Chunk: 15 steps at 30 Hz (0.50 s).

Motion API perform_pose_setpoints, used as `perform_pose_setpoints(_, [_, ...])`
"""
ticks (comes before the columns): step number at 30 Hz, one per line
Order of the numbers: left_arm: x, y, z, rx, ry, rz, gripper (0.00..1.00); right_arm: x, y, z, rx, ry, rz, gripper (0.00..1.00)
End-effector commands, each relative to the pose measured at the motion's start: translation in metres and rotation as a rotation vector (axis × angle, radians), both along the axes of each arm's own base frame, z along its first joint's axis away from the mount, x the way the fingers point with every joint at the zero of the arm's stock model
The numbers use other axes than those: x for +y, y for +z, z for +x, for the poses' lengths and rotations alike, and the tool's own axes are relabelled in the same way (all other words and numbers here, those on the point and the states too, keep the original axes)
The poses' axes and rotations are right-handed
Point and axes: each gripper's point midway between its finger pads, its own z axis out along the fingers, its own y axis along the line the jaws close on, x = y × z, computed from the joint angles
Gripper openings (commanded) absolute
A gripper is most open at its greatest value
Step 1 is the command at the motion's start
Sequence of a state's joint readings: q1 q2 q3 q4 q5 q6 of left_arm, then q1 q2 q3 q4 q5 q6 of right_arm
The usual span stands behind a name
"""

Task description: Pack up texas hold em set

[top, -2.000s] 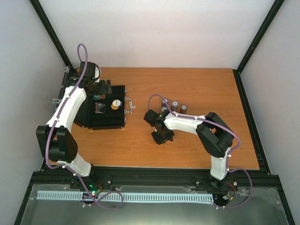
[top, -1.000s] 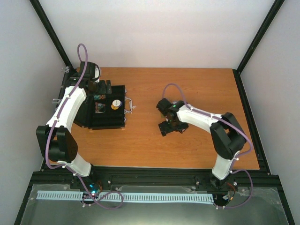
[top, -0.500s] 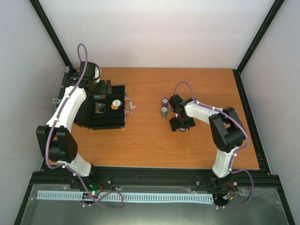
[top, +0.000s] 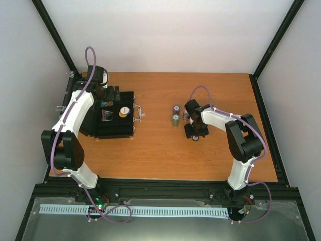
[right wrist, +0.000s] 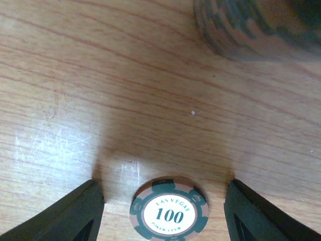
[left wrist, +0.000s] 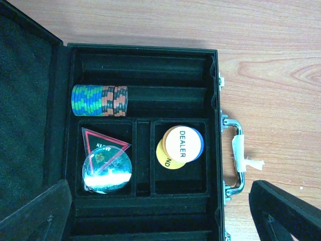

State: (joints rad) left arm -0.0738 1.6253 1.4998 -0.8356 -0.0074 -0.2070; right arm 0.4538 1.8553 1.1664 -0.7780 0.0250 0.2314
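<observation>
The black case (top: 114, 123) lies open at the left of the table. In the left wrist view it holds a row of striped chips (left wrist: 99, 99), a dark triangular token (left wrist: 104, 143) under a clear disc (left wrist: 106, 171), and a white DEALER disc (left wrist: 182, 142) on a yellow disc (left wrist: 164, 159). My left gripper (left wrist: 160, 223) hovers open above the case. My right gripper (right wrist: 167, 216) is down at the table, open, a finger on each side of a "100" chip stack (right wrist: 169, 213) with gaps both sides. Two more stacks (top: 176, 116) stand just left of it.
The case's silver handle (left wrist: 235, 155) with white tape points toward the table's middle. A blurred chip stack (right wrist: 251, 25) stands close ahead of the right gripper. Black frame rails run along the table's sides.
The right arm has swung right and back, uncovering the two stacks, and lowered around the "100" stack; its fingers have moved further apart. The left arm has barely shifted.
</observation>
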Motion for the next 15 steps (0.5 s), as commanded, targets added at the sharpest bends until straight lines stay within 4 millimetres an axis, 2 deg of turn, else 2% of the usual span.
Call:
perform_pose_setpoints(1, [0.001, 0.011, 0.008, -0.02, -0.008, 0.0, 1.0, -0.012, -0.012, -0.018, 0.042, -0.04, -0.031, 0.69])
perform_pose_setpoints(8, [-0.001, 0.008, 0.011, -0.012, -0.013, -0.011, 1.0, -0.016, -0.006, -0.021, 0.029, -0.078, -0.036, 0.71])
perform_pose_setpoints(15, [0.0, 0.007, 0.009, -0.01, -0.012, -0.006, 1.0, -0.022, -0.019, -0.021, 0.049, -0.073, -0.064, 0.67])
